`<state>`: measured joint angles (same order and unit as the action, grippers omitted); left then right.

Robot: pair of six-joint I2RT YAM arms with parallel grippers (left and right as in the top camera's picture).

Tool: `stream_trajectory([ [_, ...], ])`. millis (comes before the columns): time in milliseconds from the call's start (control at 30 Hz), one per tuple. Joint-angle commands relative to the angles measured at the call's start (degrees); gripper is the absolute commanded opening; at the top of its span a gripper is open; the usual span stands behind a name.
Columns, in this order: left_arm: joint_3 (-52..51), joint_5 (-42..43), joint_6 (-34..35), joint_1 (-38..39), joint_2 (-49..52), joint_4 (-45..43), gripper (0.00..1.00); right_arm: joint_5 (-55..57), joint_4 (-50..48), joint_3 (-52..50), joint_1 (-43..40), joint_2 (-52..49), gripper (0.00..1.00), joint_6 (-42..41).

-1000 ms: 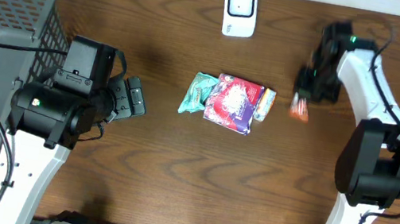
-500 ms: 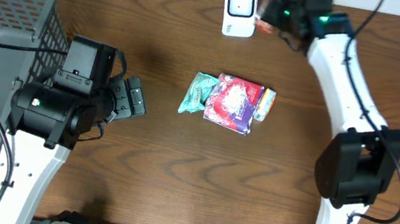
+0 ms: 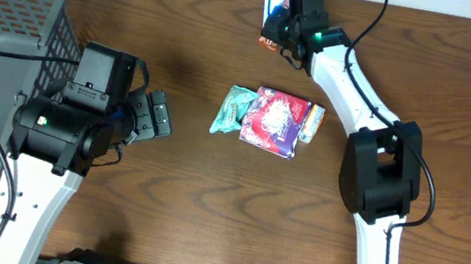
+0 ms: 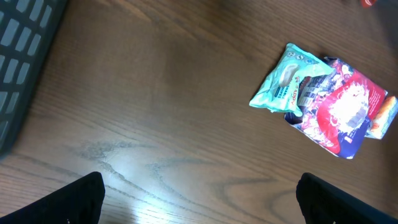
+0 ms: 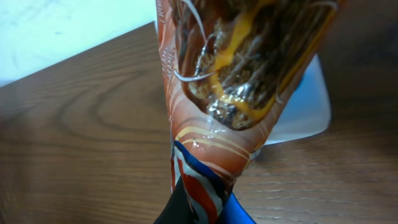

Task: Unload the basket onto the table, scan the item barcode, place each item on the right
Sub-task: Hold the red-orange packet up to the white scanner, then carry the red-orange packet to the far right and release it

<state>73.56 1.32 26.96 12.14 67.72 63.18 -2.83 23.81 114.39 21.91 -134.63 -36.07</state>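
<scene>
The brown wooden table (image 3: 466, 112) is carrying everything, with a grey basket (image 3: 0, 0) sitting at its left edge. The left arm (image 3: 55, 132) is resting beside the basket, and the left claw (image 3: 159, 114) is hanging spread wide and empty over bare wood. It is facing right toward a pile of packets (image 3: 271, 119) lying in the middle of the table.

The right arm (image 3: 357, 85) is stretching across to the far edge. There the right claw (image 3: 281, 33) is pressing together on the blue tail of a snack bar (image 5: 242, 74), pinching it at one end.

The white scanner (image 5: 308, 112) is standing at the far middle of the table, mostly covered from above by the right arm. In the right wrist view the bar's long axis is running straight out from the claw, and the orange and brown body is hanging right in front of the scanner. The white housing is peeping out on the right side of it.

The right arm is plainly the nearer one; the left is well apart. The scan probably depends on turning the bar about that long axis, since no barcode is showing on the visible side.
</scene>
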Motion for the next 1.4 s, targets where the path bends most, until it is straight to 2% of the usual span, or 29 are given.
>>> stream_trajectory([
  [0,-0.26,-0.52,-0.35,-0.24,0.11,0.24,0.98,1.84,-0.07,1.31,-1.09,1.66,0.01,-1.14],
  [233,-0.26,-0.55,-0.35,-0.24,0.11,0.24,0.98,1.90,10.23,8.15,-5.35,1.66,0.01,0.42],
  [400,-0.26,-0.52,-0.35,-0.24,0.11,0.24,0.98,1.92,24.65,17.07,-15.80,1.66,0.01,5.03],
  [467,-0.26,-0.55,-0.35,-0.24,0.11,0.24,0.98,2.01,30.21,18.49,-21.64,1.66,0.01,10.03],
  [533,-0.26,-0.52,-0.35,-0.24,0.11,0.24,0.98,3.72,35.04,18.51,-26.38,1.64,0.01,10.88],
  [800,-0.26,-0.52,-0.35,-0.24,0.11,0.24,0.98,11.19,43.60,17.77,-42.34,1.29,0.01,12.24],
  [833,-0.26,-0.55,-0.35,-0.24,0.11,0.24,0.98,11.13,44.00,17.77,-44.00,1.22,0.23,12.17],
  [867,-0.26,-0.52,-0.35,-0.24,0.11,0.24,0.98,10.71,44.39,17.77,-45.24,1.22,0.39,12.11],
  [900,-0.26,-0.55,-0.35,-0.24,0.11,0.24,0.98,9.81,44.76,17.77,-46.47,1.22,0.63,12.13],
  [967,-0.26,-0.55,-0.35,-0.24,0.11,0.24,0.98,5.35,44.61,17.77,-47.95,1.22,0.96,14.08],
  [1000,-0.26,-0.55,-0.35,-0.24,0.11,0.24,0.98,3.72,44.63,17.77,-48.13,1.22,0.99,14.45],
  [1167,-0.26,-0.55,-0.35,-0.24,0.11,0.24,0.98,0.79,45.29,17.84,-47.10,1.25,0.99,16.04],
  [1367,-0.26,-0.55,-0.35,-0.24,0.11,0.24,0.98,1.09,45.77,17.84,-42.21,2.23,0.99,16.02],
])
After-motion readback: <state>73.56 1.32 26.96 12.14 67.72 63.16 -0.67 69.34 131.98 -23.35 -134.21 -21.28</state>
